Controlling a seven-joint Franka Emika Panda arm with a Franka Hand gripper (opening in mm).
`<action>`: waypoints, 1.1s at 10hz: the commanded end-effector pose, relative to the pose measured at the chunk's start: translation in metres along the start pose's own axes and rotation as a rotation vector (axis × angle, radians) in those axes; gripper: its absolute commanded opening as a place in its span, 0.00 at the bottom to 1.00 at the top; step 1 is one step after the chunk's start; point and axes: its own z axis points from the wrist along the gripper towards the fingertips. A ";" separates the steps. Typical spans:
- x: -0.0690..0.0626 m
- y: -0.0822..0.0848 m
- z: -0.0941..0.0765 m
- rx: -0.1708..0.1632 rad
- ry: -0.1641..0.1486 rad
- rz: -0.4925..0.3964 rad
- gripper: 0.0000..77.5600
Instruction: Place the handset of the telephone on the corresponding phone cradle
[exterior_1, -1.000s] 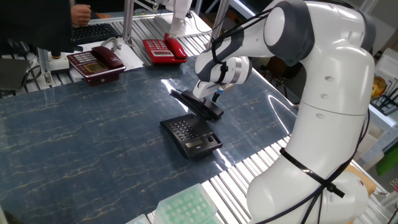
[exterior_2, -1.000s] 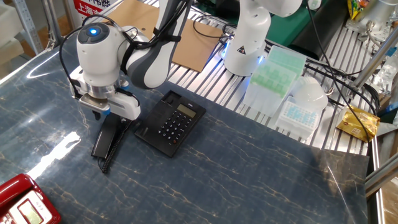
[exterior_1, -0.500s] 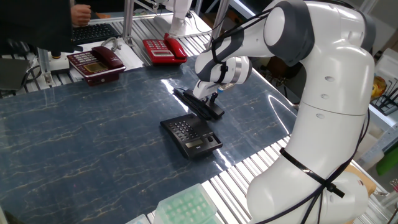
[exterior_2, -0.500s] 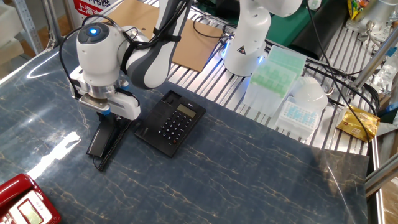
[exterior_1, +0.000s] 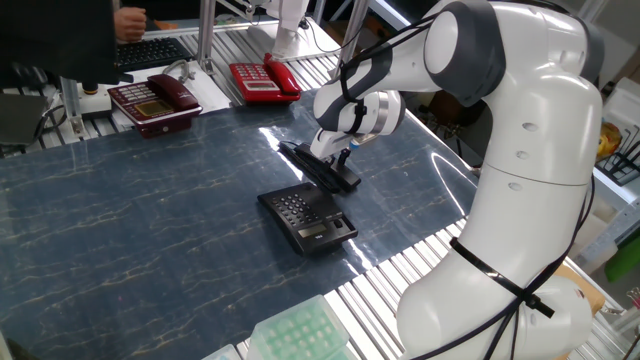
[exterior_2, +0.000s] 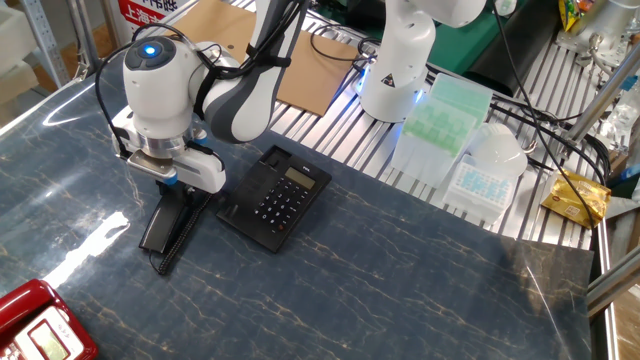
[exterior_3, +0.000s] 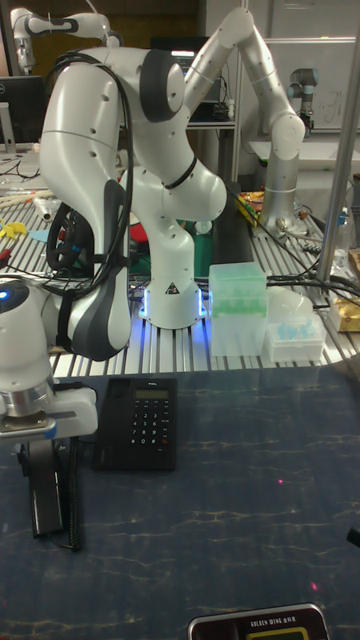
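Observation:
The slim black handset (exterior_1: 316, 165) (exterior_2: 163, 222) (exterior_3: 44, 492) lies alongside the telephone, a small black desk phone (exterior_1: 305, 220) (exterior_2: 272, 198) (exterior_3: 137, 422) with a grey keypad and a display. My gripper (exterior_1: 338, 157) (exterior_2: 176, 186) (exterior_3: 40, 448) comes down on the handset from above and is shut on its upper part. The handset runs roughly parallel to the phone and a short gap apart from it. The phone cradle (exterior_2: 237, 203) (exterior_3: 107, 425) is the bare side strip of the base facing the handset. A coiled cord trails from the handset's lower end.
A dark red phone (exterior_1: 155, 100) and a bright red phone (exterior_1: 262, 80) stand at the far table edge. The red phone (exterior_2: 40, 328) shows again at a corner. Green and clear tip boxes (exterior_2: 440, 115) sit on the slatted bench by the robot base (exterior_2: 395, 60).
Between one second and half a second ago the gripper stayed in place and closed its jaws on the handset. Since then nothing has visibly moved.

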 end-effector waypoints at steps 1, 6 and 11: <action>0.004 -0.001 -0.029 0.012 0.048 0.024 0.02; 0.014 0.009 -0.046 0.018 0.092 0.097 0.02; 0.033 0.023 -0.068 0.016 0.143 0.167 0.02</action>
